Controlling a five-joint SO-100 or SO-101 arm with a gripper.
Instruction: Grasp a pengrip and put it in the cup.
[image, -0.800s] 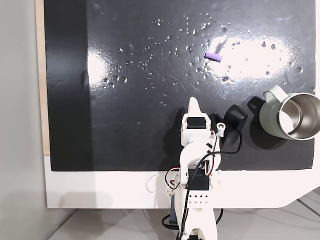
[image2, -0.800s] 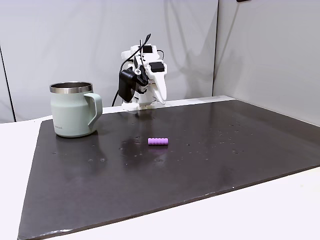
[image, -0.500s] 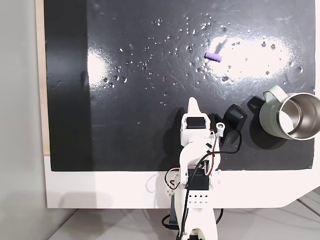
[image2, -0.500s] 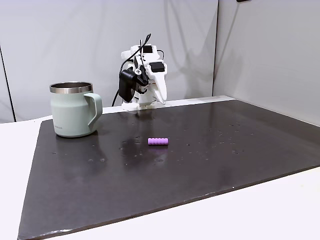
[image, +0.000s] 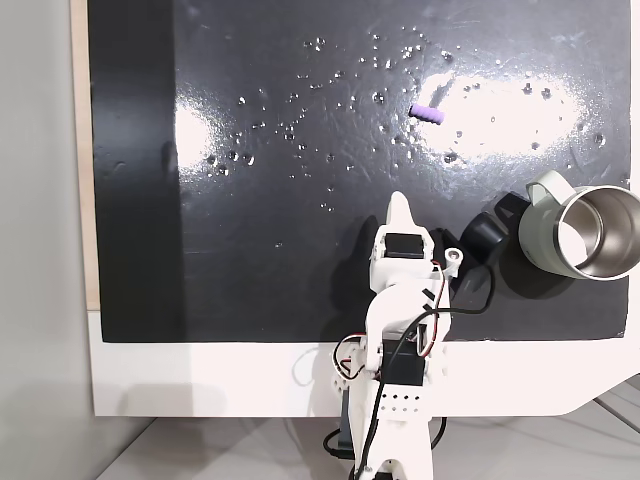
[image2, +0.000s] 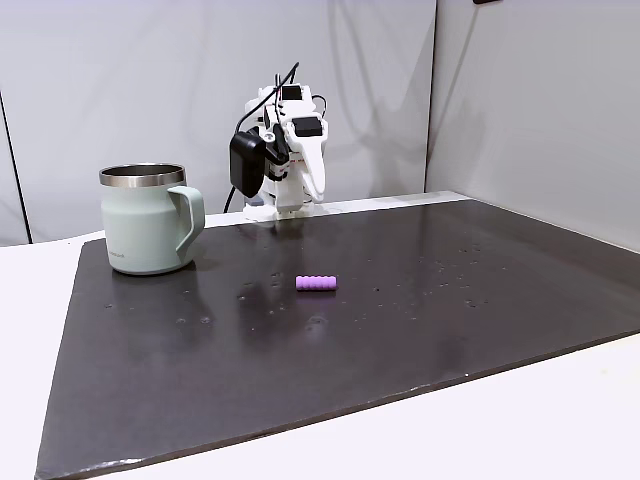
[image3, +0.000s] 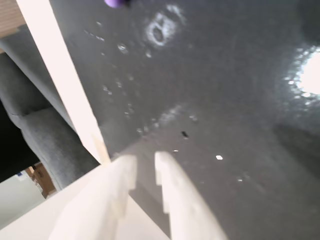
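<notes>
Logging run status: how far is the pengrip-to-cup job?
Nothing is done yet: the pengrip lies loose on the black mat, apart from the cup, which stands upright near the arm's base. In hand: the pincer hangs above the mat, fingers slightly apart, holding nothing, well short of the pengrip. Left: reach, grasp, carry, drop into the cup.

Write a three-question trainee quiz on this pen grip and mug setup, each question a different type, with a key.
1. True or false: the purple pen grip lies inside the sage-green mug.
2. In the wrist view, the gripper is: A) clamped on the pen grip, B) holding nothing, with a narrow gap between its fingers, C) gripping the mug handle.
3. Fill in: the pen grip lies on the black ____.

Key: 1 false; 2 B; 3 mat.
</notes>
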